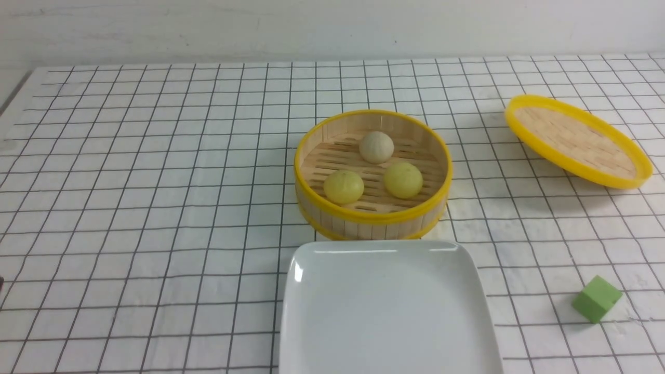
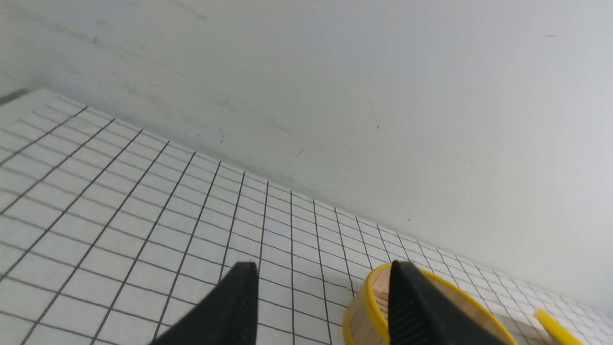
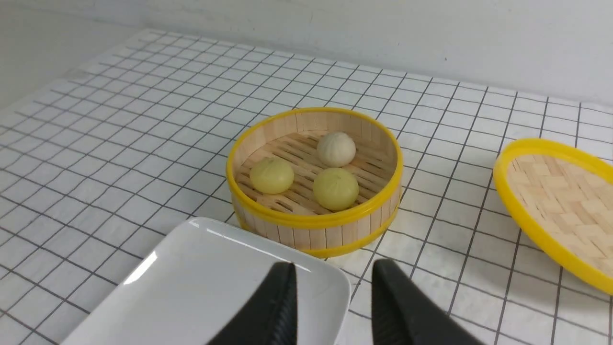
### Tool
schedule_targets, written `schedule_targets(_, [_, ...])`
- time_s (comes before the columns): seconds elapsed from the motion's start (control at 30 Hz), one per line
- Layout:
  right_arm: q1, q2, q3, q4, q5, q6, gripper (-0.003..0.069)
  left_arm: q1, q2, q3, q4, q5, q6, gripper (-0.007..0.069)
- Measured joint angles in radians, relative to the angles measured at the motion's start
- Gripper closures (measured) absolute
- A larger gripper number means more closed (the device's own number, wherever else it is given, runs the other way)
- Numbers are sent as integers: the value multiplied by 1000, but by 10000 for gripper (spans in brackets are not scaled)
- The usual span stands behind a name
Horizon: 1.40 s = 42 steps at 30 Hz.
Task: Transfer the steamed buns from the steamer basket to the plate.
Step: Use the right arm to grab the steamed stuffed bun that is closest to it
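Note:
The steamer basket (image 1: pixel 371 221) stands mid-table with all three steamed buns in it: an off-white one (image 1: pixel 376 147) at the back and two pale yellow ones (image 1: pixel 343 186) (image 1: pixel 403 180) in front. The white plate (image 1: pixel 384 311) lies just in front of the basket, with nothing on it. Neither gripper shows in the front view. In the right wrist view, my right gripper (image 3: pixel 335 264) is open and empty over the plate's corner (image 3: pixel 206 278), short of the basket (image 3: pixel 311 230) and buns (image 3: pixel 335 188). My left gripper (image 2: pixel 323 263) is open and empty, and the basket's rim (image 2: pixel 366 306) shows behind one finger.
The shallow yellow-rimmed woven lid (image 1: pixel 576 140) lies tilted at the back right; it also shows in the right wrist view (image 3: pixel 560 206). A green cube (image 1: pixel 596 298) sits on the table to the right of the plate. A white wall runs along the table's far edge.

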Motion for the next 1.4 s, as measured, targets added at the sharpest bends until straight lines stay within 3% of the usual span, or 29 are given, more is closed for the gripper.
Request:
schedule_targets(0.2, [0, 251, -219, 0, 99, -23, 416, 0, 145, -109, 4, 161, 100, 233])
schedule_targets(0.33, [0, 414, -346, 5, 195, -44, 416, 0, 258, -142, -25, 179, 191, 233])
schedule_targets(0.47, [0, 599, -462, 68, 268, -146, 416, 0, 394, -187, -165, 178, 370, 239])
schedule_targets(0.53, [0, 676, -511, 118, 307, -206, 416, 0, 450, -214, -280, 179, 515, 254])
schedule_targets(0.57, [0, 691, -515, 122, 310, -216, 416, 0, 455, -214, -290, 179, 515, 256])
schedule_targets(0.63, [0, 776, -567, 154, 351, -265, 416, 0, 501, -233, -403, 191, 676, 275])
schedule_targets(0.77, [28, 927, -652, 154, 365, -298, 416, 0, 559, -241, -573, 252, 898, 306])
schedule_targets(0.83, [59, 1000, -697, 138, 365, -300, 416, 0, 574, -241, -627, 274, 952, 314])
schedule_targets(1.07, [191, 1226, -880, 6, 340, -274, 373, 0, 627, -242, -655, 338, 997, 320])
schedule_targets(1.23, [239, 1348, -973, -95, 303, -205, 316, 0, 636, -242, -653, 352, 999, 320])
schedule_targets(1.4, [271, 1465, -1044, -143, 283, -183, 307, 0, 638, -242, -650, 358, 1000, 320])
